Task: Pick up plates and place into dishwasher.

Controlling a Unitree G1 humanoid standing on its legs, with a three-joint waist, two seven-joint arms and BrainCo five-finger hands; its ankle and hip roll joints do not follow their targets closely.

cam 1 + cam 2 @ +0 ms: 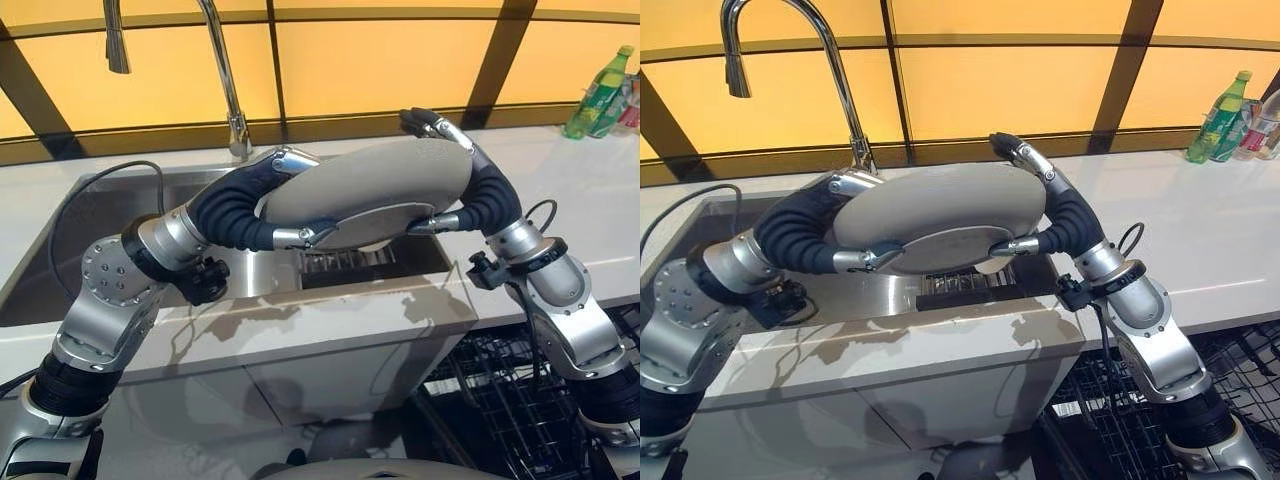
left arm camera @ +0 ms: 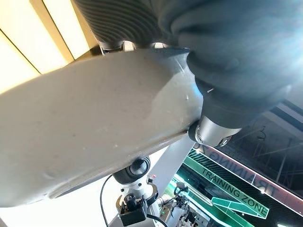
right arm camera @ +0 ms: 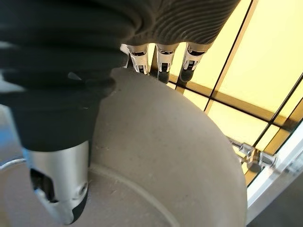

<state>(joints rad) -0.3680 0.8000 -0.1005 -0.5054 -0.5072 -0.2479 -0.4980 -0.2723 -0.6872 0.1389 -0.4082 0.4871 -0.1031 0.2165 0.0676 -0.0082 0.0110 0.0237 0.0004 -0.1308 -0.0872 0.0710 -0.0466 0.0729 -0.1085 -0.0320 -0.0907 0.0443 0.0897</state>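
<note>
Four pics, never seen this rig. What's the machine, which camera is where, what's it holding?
It is a humanoid robot with two arms. The two wide pictures come from its head camera, looking down; the two close ones sit on its wrists. The left hand clamps one grey plate by one edge, underside up, above a steel sink with a tall faucet; the right hand is open at the opposite edge. Bottles stand on the white counter. A black wire dishwasher rack shows lower right.
</note>
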